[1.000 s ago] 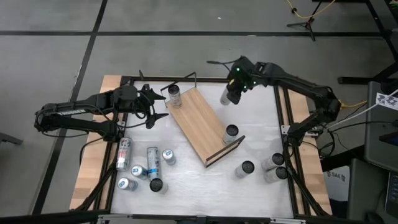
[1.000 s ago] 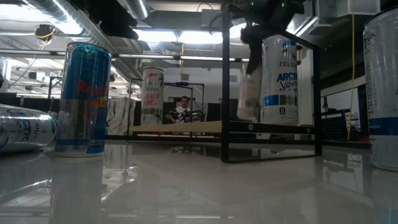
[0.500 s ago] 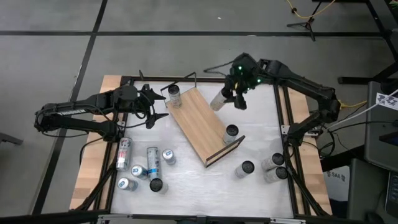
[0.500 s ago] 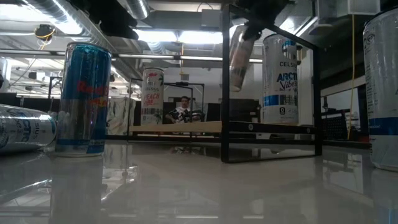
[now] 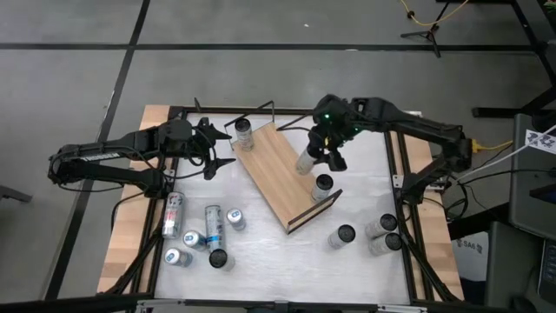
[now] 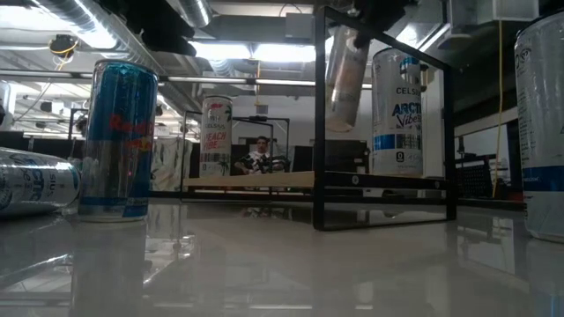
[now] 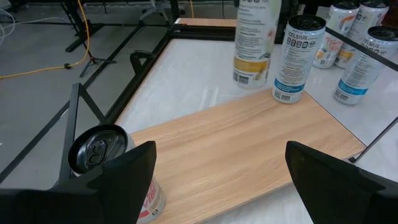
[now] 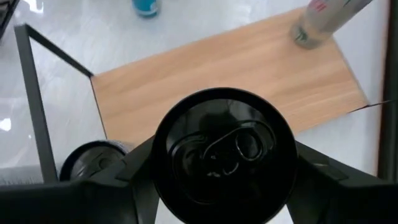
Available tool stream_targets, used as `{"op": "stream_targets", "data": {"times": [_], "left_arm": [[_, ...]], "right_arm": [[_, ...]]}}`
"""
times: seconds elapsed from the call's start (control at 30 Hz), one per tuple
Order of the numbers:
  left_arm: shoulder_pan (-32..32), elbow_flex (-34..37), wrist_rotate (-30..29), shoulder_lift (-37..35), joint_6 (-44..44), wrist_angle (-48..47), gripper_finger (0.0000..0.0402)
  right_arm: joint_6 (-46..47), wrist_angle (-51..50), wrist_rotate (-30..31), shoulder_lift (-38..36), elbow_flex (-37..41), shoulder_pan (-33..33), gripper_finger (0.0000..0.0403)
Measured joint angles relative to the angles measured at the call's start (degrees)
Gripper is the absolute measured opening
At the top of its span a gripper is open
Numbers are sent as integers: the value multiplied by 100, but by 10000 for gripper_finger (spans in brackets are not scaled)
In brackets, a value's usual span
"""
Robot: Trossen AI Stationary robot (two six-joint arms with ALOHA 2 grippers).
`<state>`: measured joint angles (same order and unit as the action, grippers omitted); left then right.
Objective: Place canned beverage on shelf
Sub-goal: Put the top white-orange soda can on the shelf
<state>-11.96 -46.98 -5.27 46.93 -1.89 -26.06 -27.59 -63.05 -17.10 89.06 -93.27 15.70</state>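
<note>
- The shelf [image 5: 280, 172] is my landmark: a long light-brown wooden board lying diagonally on the white table [image 5: 287, 261], with thin black wire rails at its two short ends.
- My right gripper [image 5: 320, 154] hangs over the shelf's long edge, its fingers closed around a slim pale can [image 5: 306, 161], which is lifted clear of the board and slightly tilted.
- From the right wrist I look straight down on that can's dark top and pull tab.
- My left gripper [image 5: 219, 148] waits just beside the shelf's other end, fingers spread wide and holding nothing.
- One can stands on the shelf at each end: a white Celsius can [image 5: 323, 184] and a red-lettered can [image 5: 243, 133].
</note>
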Motion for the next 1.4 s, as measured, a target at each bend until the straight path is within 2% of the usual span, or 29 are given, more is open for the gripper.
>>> {"op": "stream_targets", "data": {"times": [0.53,1.4], "left_arm": [[2,0,2,-2,-2,0,350],[0,0,1,-2,-6,2,350]], "right_arm": [[-1040,-347,-50,689,2,2,248],[-1605,-288,-31,1084,5,4,248]]}}
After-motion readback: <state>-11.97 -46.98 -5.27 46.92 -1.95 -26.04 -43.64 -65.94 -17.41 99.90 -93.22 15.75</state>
